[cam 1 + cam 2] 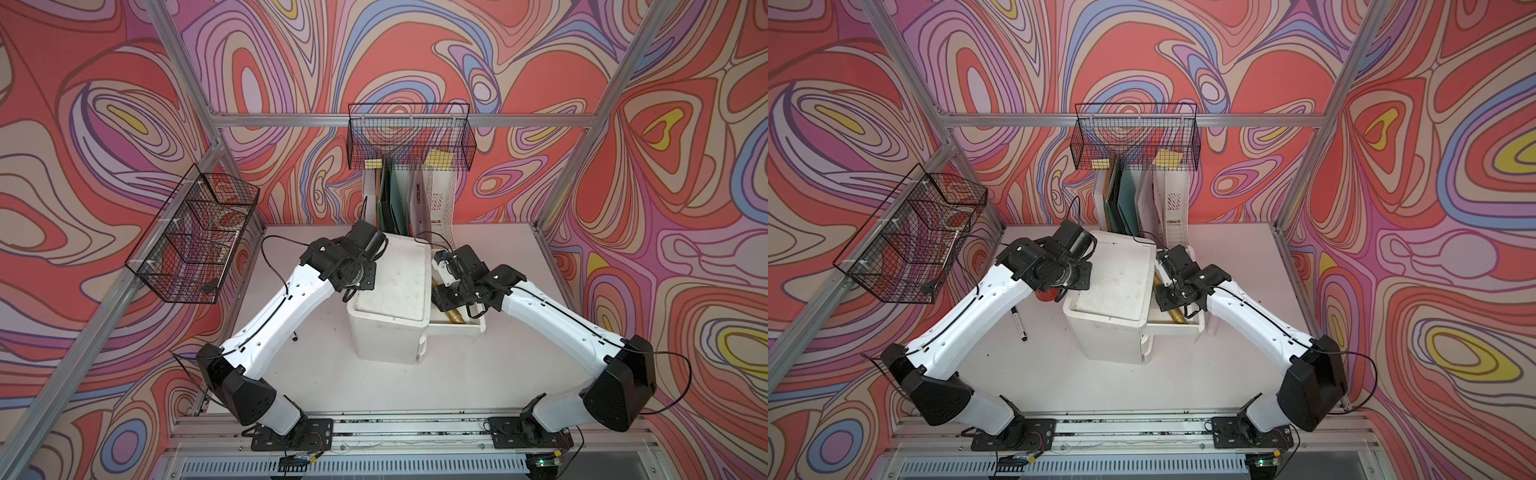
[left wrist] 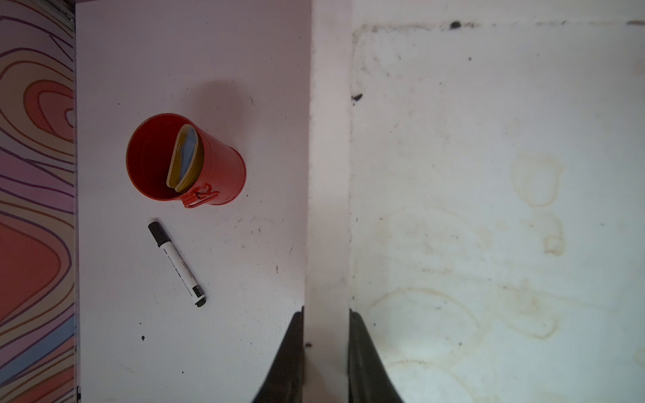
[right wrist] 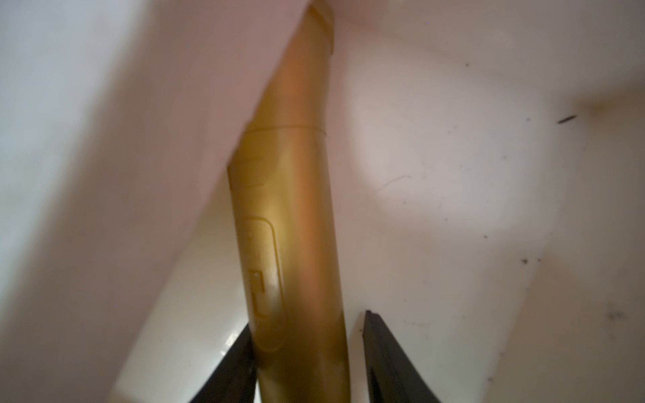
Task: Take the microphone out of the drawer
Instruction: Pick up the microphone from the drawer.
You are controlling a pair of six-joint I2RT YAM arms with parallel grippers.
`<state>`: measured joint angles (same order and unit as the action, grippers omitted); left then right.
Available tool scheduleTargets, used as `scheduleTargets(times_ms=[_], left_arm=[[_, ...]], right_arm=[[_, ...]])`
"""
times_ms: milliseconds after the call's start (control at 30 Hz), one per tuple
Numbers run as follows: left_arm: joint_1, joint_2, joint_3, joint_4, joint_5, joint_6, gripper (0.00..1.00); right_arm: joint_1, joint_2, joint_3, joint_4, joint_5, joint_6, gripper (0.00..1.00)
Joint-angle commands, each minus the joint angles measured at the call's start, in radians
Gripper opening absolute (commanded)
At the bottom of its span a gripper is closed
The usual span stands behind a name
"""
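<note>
The drawer [image 1: 457,330] is pulled open, the gold microphone [image 3: 296,226] lying in it unlifted; the right tool [image 3: 307,319] straddles its handle, jaws not quite clamped, and the left tool [image 2: 326,310] is pinched narrow on the top edge of the drawer unit [image 1: 390,286]; the grasp and lift-out remain.

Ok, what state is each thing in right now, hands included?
Drawer: pulled open.
Microphone: lying in the drawer.
Right hand: open, straddling the microphone.
Left hand: shut on the edge of the drawer unit.
Red cup: upright.
Marker: capped, lying flat.
</note>
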<state>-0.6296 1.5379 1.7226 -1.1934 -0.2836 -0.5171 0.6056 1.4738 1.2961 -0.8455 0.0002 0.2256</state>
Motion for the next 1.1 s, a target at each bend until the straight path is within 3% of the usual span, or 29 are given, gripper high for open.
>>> scheduleTargets(times_ms=[0, 367, 1067], left_arm=[[0.018, 0.001, -0.023, -0.096, -0.129, 0.016, 0.00], [0.018, -0.001, -0.023, -0.096, -0.129, 0.017, 0.00], [0.018, -0.003, -0.022, -0.094, -0.137, 0.026, 0.00]], right_arm=[[0.005, 0.011, 0.007, 0.005, 0.056, 0.041, 0.43], [0.005, -0.012, 0.022, -0.033, 0.128, 0.125, 0.20], [0.005, -0.066, 0.098, -0.111, 0.174, 0.171, 0.07]])
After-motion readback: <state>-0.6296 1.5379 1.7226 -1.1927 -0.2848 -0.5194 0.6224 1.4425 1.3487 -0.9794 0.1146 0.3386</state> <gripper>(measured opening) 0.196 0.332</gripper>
